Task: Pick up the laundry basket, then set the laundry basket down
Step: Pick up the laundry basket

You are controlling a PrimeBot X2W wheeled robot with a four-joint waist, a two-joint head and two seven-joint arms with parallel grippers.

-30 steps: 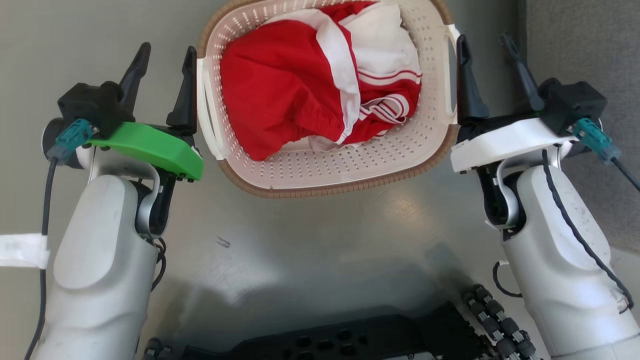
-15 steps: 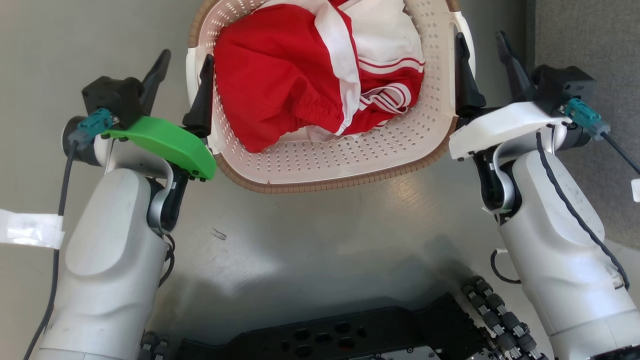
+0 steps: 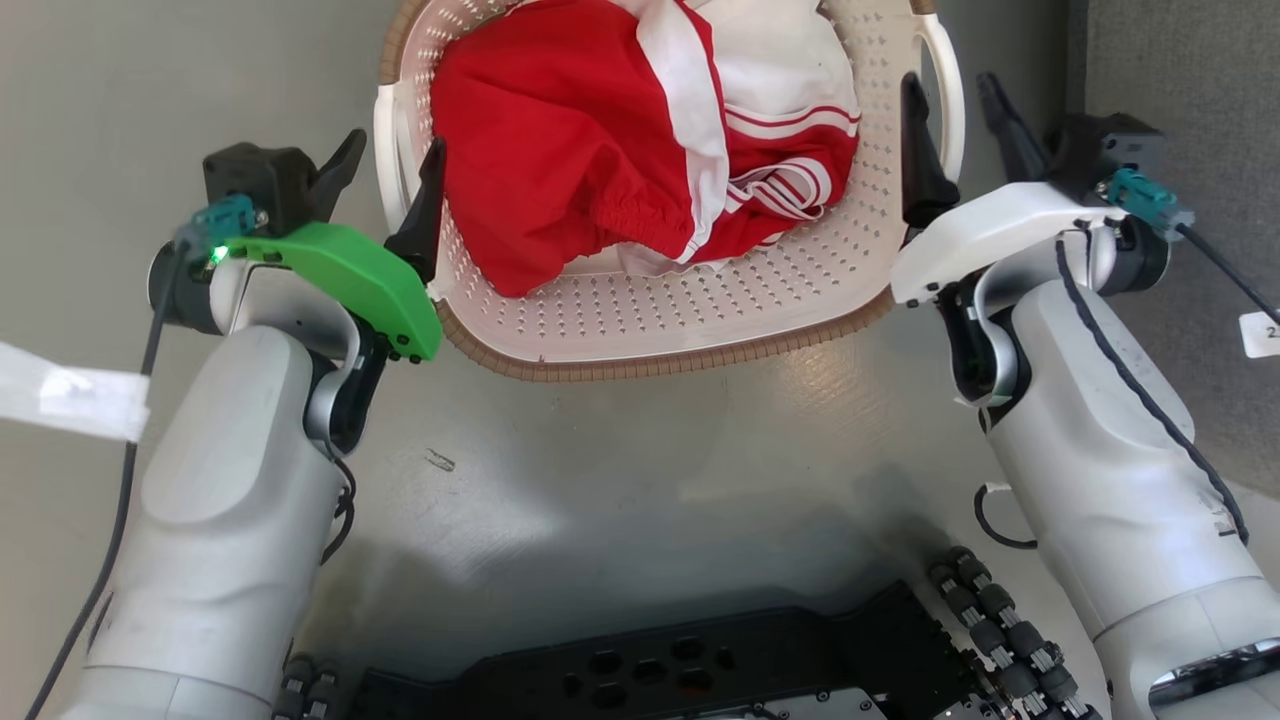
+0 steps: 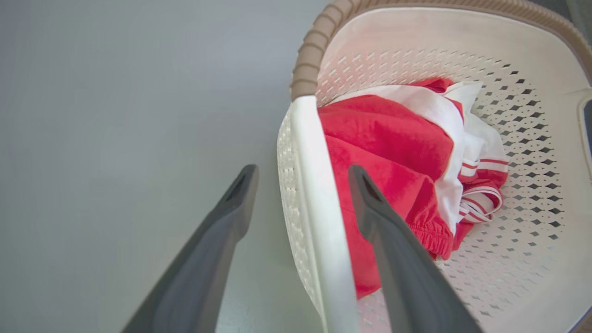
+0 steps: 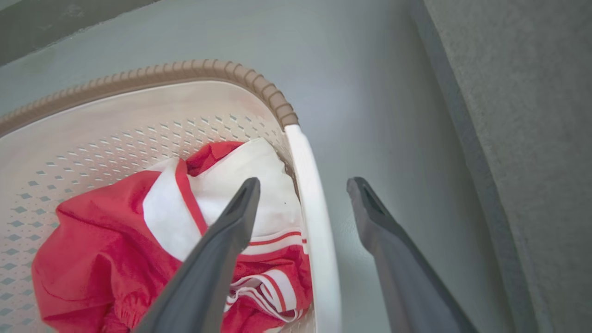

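Pale grey glossy floor (image 3: 640,440) spreads below the robot, with a strip of darker grey carpet (image 3: 1180,80) along the head view's 2 o'clock edge and a piece of white tape (image 3: 70,395) at 9 o'clock. At 12 o'clock is the small rounded cream-white perforated plastic laundry basket (image 3: 660,330) with its brown woven-look rim, its far end cut off by the top of the frame. A crumpled red and white garment (image 3: 560,150) lies inside it. The basket's bottom touches the floor.

The left claw (image 3: 396,145) stands at the basket's 9 o'clock side, the right claw (image 3: 947,82) at its 3 o'clock side. Both are spread wide and have hold of nothing.

In the left wrist view, the left claw (image 4: 303,169) straddles the basket's (image 4: 532,152) white left side handle (image 4: 314,208). One dark finger is outside over the floor, the other is inside above the red cloth, and a gap shows on either side of the handle.

In the right wrist view, the right claw (image 5: 304,181) straddles the white right side handle (image 5: 314,222) the same way. Its inner finger is over the garment and its outer finger is over the bare floor, and neither presses the plastic.

The robot's black base (image 3: 650,680) fills the head view's 6 o'clock edge.
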